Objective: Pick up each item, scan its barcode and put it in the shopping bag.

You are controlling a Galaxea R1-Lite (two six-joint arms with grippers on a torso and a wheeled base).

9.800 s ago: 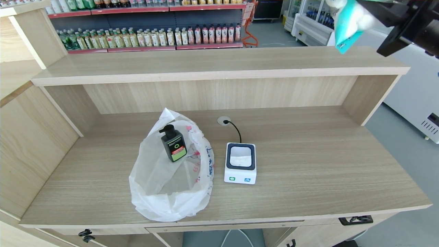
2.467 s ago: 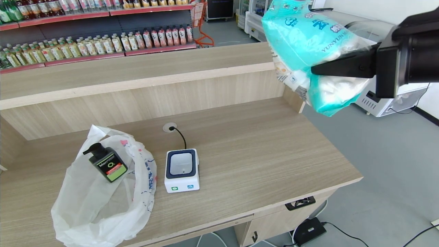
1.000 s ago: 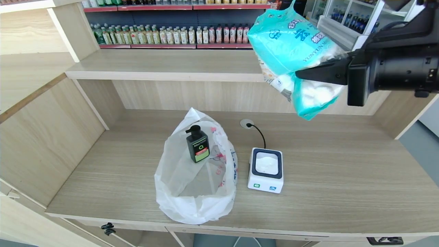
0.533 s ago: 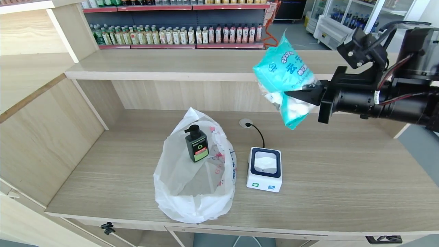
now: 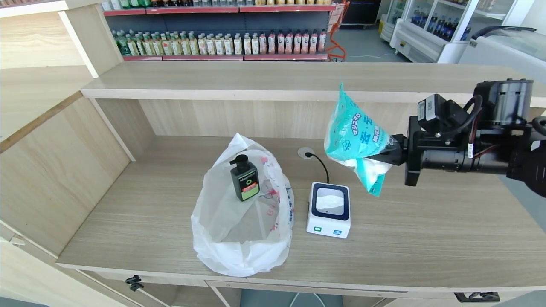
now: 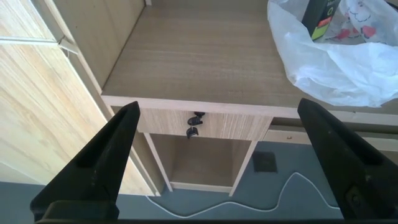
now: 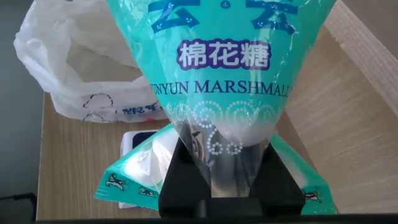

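My right gripper point(image 5: 390, 153) is shut on a teal marshmallow bag point(image 5: 357, 138), pinching it at its middle. The marshmallow bag hangs in the air above the counter, just to the right of and above the white scanner point(image 5: 329, 209). In the right wrist view the marshmallow bag point(image 7: 217, 74) sits squeezed in the gripper point(image 7: 214, 165), with the scanner point(image 7: 138, 142) and the shopping bag point(image 7: 81, 68) beneath. The white shopping bag point(image 5: 243, 232) lies open left of the scanner, and a black pump bottle point(image 5: 244, 181) stands in it. My left gripper point(image 6: 217, 168) is open, low in front of the counter's front edge.
A black cable point(image 5: 320, 164) runs from the scanner to a hole in the counter point(image 5: 426, 221). A raised ledge point(image 5: 256, 81) closes the back and a wooden side wall point(image 5: 64, 170) the left. Keys hang from a drawer point(image 6: 194, 123) under the front edge.
My right arm has come down and to the left with the marshmallow bag, from above the ledge to just above the scanner. Earlier the head camera swung around; the counter items stayed put.
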